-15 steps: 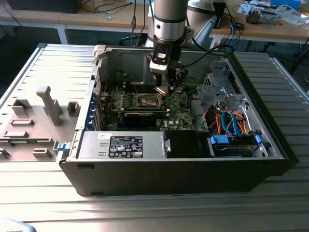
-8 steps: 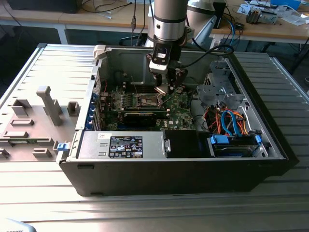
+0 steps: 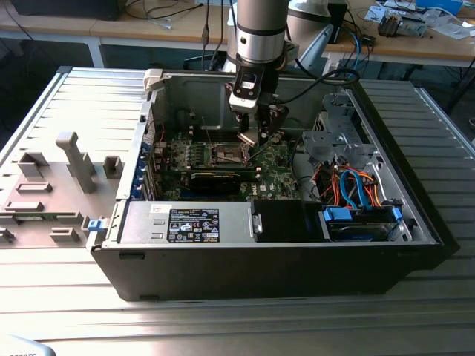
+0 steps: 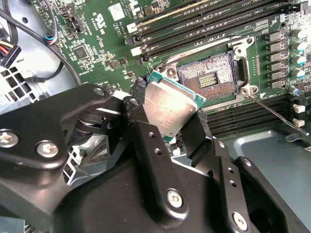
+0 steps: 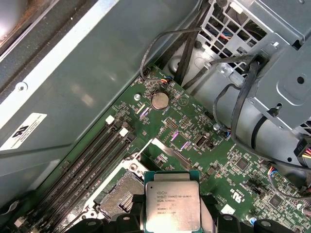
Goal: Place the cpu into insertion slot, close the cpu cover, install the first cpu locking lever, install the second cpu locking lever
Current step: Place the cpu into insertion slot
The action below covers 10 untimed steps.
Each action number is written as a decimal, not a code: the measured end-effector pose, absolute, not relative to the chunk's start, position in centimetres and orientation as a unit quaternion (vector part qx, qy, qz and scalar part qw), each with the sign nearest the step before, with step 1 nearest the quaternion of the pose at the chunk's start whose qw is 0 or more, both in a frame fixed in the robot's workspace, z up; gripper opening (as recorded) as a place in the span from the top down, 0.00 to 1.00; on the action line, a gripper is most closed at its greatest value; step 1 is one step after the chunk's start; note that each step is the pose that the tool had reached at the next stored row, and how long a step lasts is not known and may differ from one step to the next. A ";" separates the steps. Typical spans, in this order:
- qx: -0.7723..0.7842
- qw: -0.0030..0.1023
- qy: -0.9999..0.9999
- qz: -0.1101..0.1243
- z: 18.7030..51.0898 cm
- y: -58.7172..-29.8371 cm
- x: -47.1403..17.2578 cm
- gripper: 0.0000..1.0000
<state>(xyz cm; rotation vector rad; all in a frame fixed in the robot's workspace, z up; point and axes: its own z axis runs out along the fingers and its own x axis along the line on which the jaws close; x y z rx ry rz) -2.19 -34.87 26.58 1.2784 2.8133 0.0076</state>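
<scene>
My gripper [image 3: 254, 137] reaches down into the open computer case and is shut on the cpu [image 4: 170, 109], a flat silvery square chip held by two opposite edges between black fingers [image 4: 141, 131]. The first wrist view shows the cpu [image 5: 172, 206] face-on with the gripper [image 5: 172, 219] under it. The insertion slot [image 4: 206, 75] lies uncovered, its dark contact field bare inside a silver rim. The cpu hangs just above and beside the slot [image 5: 121, 194], apart from it. A silver flap that looks like the cpu cover [image 5: 167, 151] stands raised by the slot. A thin wire lever [image 4: 277, 114] sticks out.
Long memory slots [image 4: 204, 24] run beside the socket. A long black card [image 3: 215, 178] and a labelled box [image 3: 193, 222] sit nearer the front of the case. A drive cage with blue and orange cables [image 3: 356, 185] fills the exterior view's right. Grey fixtures [image 3: 74, 159] stand outside the case.
</scene>
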 end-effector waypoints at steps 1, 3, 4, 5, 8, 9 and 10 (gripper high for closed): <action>0.414 0.026 0.910 0.002 26.6 -34.9 -2.2 0.46; 0.414 0.026 0.910 0.002 26.6 -34.9 -2.2 0.46; 0.415 0.026 0.910 0.002 26.6 -34.9 -2.2 0.46; 0.415 0.026 0.910 0.002 26.6 -34.9 -2.2 0.46; 0.416 0.026 0.909 0.002 26.6 -34.9 -2.2 0.46; 0.416 0.026 0.909 0.002 26.6 -34.9 -2.2 0.46; 0.416 0.026 0.909 0.002 26.6 -34.9 -2.2 0.46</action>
